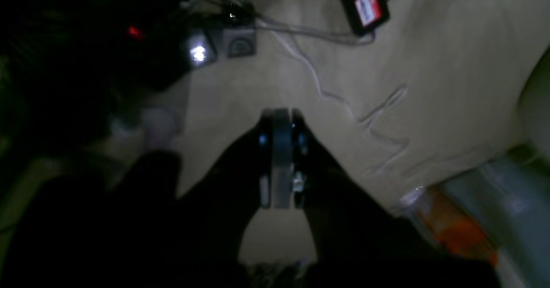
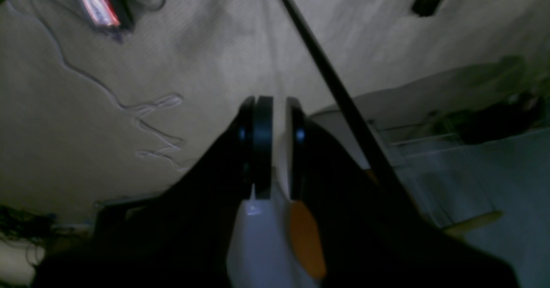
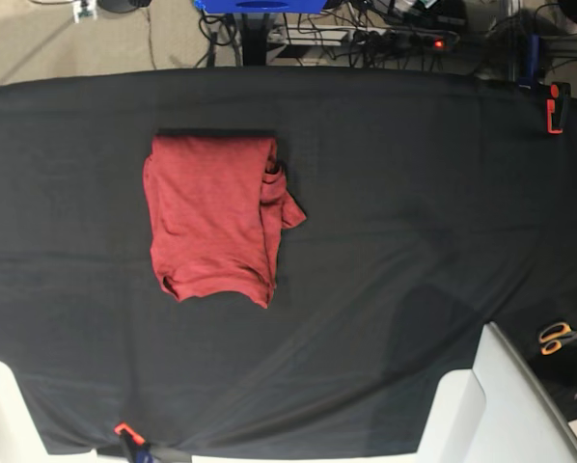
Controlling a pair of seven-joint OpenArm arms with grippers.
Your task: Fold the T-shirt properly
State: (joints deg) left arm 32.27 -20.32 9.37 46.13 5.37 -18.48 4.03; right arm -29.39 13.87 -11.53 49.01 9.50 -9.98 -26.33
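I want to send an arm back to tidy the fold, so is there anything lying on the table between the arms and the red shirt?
Nothing visible. The T-shirt lies folded on the black table cloth, with only bare cloth around it. The scissors sit far off at the cloth's edge.

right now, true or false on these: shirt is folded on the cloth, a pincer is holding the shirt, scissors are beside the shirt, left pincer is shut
1. The T-shirt lies folded into a compact shape on the black table cloth. True.
2. A pincer is holding the T-shirt. False: neither pincer touches it; nothing reaches it in the base view.
3. The orange-handled scissors lie right beside the T-shirt. False: they sit at the far right edge, well apart from it.
4. The left pincer is shut on nothing. True.
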